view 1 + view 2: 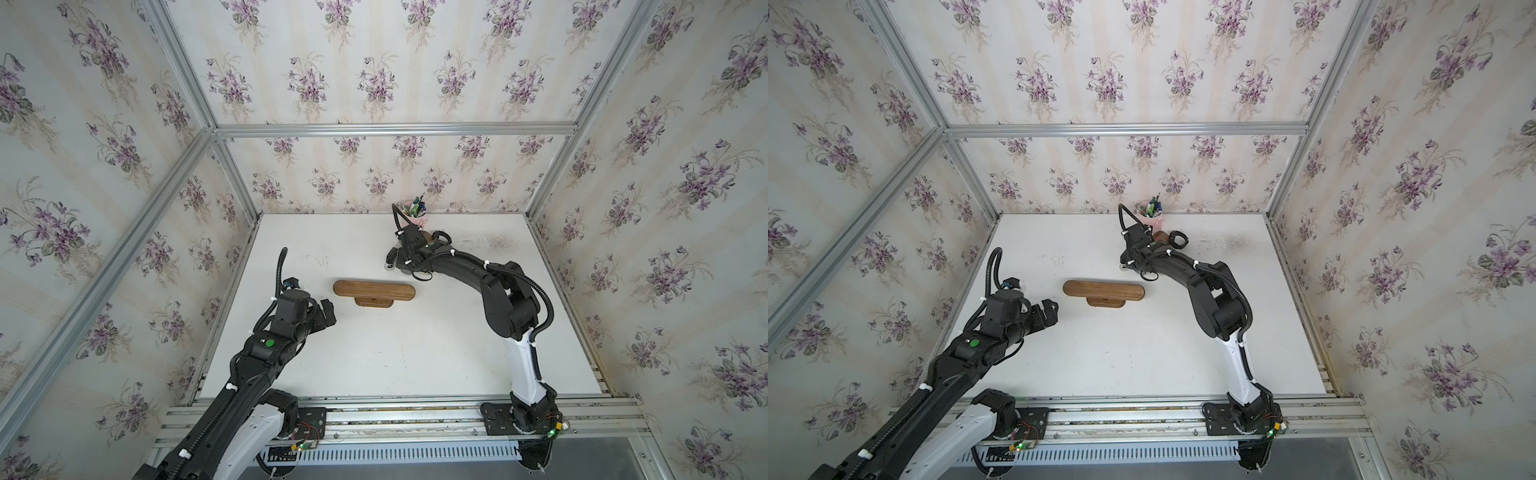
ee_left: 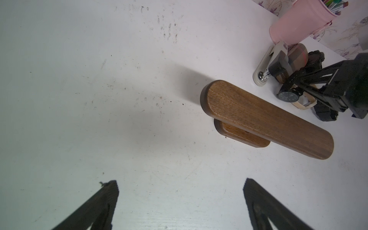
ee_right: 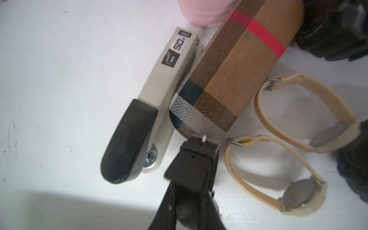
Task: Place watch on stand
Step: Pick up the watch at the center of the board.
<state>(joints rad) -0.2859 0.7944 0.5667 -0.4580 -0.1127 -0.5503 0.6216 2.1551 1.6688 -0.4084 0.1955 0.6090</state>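
The white surface [image 1: 415, 353] carries the stand [image 1: 374, 290] at its middle. The stand's long dark bar lies crosswise on its small base, and nothing hangs on it. At the back wall are a pink cup [image 2: 298, 22] of pens, a tan plaid cylinder [image 3: 235, 69] and a beige stapler [image 3: 159, 95] lying side by side. The watch [image 3: 300, 194] rests just beside the cylinder's rounded end, on its edge, with its beige strap buckled into a loop. A black watch's dark dial [image 2: 288, 96] faces the stand, and the right arm hides it in both top views. A second beige watch [image 3: 330, 135] lies just behind the first beige one. The left fingers [image 2: 105, 197] are spread wide above bare surface near the stand's left end, holding nothing. The right fingers [image 3: 197, 159] are drawn together low at the cylinder's end. The strap's loop sits beside them, not between them, so the grasp looks to have caught no strap. A small white stub at their tip is too small to identify. To do this step well, I judge the fingers should reopen and shift toward the loop. One finger should go inside the strap and one outside, pinching the band away from the case and clear of the cylinder and the other watch. Lifted that way, the loop hangs open, ready to slide over the bar's nearer rounded end.
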